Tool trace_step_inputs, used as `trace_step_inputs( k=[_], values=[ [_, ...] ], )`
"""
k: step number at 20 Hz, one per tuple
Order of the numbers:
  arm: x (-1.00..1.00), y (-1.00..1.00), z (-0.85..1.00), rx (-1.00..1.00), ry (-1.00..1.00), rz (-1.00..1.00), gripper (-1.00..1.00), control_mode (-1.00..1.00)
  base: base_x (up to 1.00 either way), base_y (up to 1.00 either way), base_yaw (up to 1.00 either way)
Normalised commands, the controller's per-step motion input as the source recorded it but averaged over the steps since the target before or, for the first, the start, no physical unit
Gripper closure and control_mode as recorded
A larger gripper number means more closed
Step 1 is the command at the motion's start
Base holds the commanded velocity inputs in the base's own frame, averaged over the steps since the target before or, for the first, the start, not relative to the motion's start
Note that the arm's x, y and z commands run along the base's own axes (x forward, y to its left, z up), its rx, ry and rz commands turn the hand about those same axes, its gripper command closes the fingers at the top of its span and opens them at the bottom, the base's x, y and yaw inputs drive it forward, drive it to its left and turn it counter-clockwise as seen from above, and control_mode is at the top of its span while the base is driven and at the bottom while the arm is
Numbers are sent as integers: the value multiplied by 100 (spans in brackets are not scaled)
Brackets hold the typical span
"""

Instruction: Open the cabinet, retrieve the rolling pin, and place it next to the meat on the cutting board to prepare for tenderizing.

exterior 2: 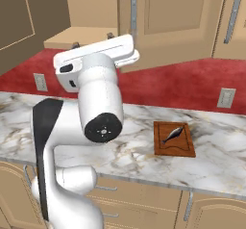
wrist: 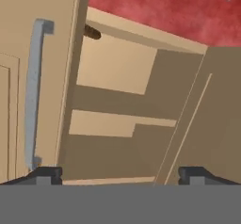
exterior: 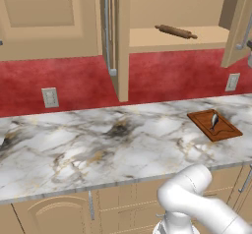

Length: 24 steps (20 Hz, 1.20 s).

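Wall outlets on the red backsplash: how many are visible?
2. Across the base views: one outlet left of the open cabinet and one right of it above the cutting board. More may be hidden.

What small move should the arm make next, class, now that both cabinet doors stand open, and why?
Probably reach the claw toward the rolling pin. The cabinet is open, the pin lies alone on its lower shelf, the claw's jaws stand wide and hold nothing, and the meat waits on the cutting board.
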Motion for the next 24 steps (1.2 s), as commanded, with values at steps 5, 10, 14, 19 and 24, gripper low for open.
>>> trace_step_inputs(
  k=[5,10,14,19,24],
  values=[
    [1,72,0,-33,3,-9,-100,-100,0,0,0],
    [19,48,0,-32,11,-15,-100,-100,0,0,0],
    [21,18,-2,-27,14,-21,-100,-100,0,0,0],
    [34,6,-8,-25,20,-28,-100,-100,0,0,0],
    [24,1,-20,-23,20,-23,-100,-100,0,0,0]
  ],
)
